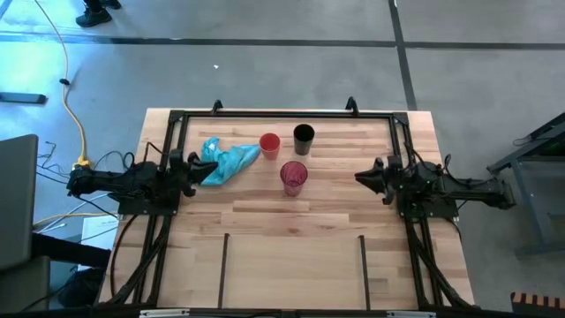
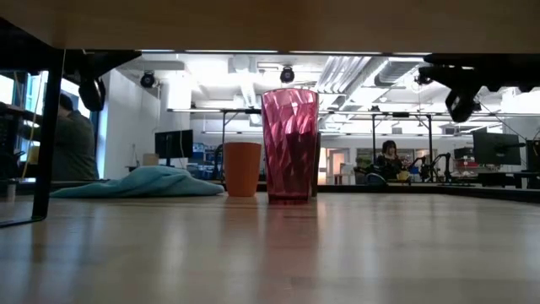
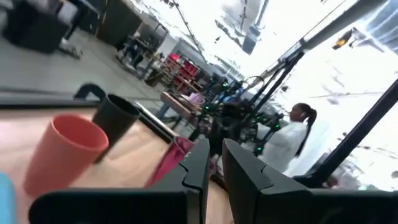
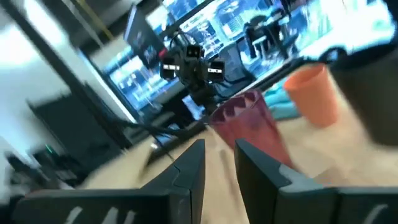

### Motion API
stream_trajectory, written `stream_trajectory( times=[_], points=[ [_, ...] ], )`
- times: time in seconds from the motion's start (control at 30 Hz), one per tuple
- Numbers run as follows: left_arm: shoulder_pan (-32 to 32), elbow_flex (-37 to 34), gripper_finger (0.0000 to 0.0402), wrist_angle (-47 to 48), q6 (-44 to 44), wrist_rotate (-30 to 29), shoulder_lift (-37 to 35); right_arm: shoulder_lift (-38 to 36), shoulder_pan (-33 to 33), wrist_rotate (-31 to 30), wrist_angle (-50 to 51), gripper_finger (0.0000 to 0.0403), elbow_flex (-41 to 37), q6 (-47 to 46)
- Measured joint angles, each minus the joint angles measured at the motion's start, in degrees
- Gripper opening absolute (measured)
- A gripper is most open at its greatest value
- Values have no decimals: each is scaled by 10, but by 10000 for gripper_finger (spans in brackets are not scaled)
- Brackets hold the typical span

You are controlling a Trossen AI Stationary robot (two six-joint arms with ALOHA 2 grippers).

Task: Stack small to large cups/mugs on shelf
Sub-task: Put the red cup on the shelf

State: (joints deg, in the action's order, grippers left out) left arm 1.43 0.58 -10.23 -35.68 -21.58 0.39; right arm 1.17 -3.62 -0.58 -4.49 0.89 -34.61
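you had three cups standing upright near the far edge of the worktop (image 1: 265,221), none nested in another. the small orange cup (image 1: 270,145) stood just beside the light-blue cloth (image 1: 225,162), and the black cup (image 1: 304,137) stood near it, toward the right side, the two apart. the translucent red-pink cup (image 1: 294,177) stood nearer the middle of the worktop, in front of the gap between them and touching neither. in the low view the red-pink cup (image 2: 289,145) hid most of the black one, with the orange cup (image 2: 242,169) and the cloth (image 2: 139,182) beside it.

the shelf (image 1: 291,269), the plank section along the near edge between two thin black bars (image 1: 224,265), carried no cup.

your left gripper (image 1: 196,165) hung near the left edge, at the cloth's end. in its wrist view its fingers (image 3: 194,168) stood with only a narrow gap between them, nothing in it, pointing toward the orange cup (image 3: 62,154), the black cup (image 3: 115,118) and the red-pink cup (image 3: 169,160).

your right gripper (image 1: 360,176) hung near the right edge, well apart from the cups. its fingers (image 4: 189,169) stood a little apart, holding nothing, with the red-pink cup (image 4: 249,127) and orange cup (image 4: 314,94) beyond them.

a person (image 2: 72,139) and another person (image 2: 390,158) showed in the room behind the table.
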Motion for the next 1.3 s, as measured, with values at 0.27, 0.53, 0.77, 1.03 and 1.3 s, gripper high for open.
stream_trajectory(
  times=[0.27, 0.53, 0.77, 1.03, 1.3],
  points=[
    [0, 0, 35, 6, -23, -29, 3, 0, 0, -9, 0, 78, 0, -79],
    [0, 0, 35, 16, -53, 37, 3, 0, -1, -9, 9, 78, 0, -105],
    [0, 0, 35, 42, -49, 100, 6, 0, -1, -20, -64, 78, 0, -148],
    [0, 0, 35, 67, -50, 58, 6, 0, -4, -27, -306, 78, 1, 111],
    [0, 0, 35, 52, -72, 69, 6, 6, -4, -22, -223, 78, 43, -4]
  ],
)
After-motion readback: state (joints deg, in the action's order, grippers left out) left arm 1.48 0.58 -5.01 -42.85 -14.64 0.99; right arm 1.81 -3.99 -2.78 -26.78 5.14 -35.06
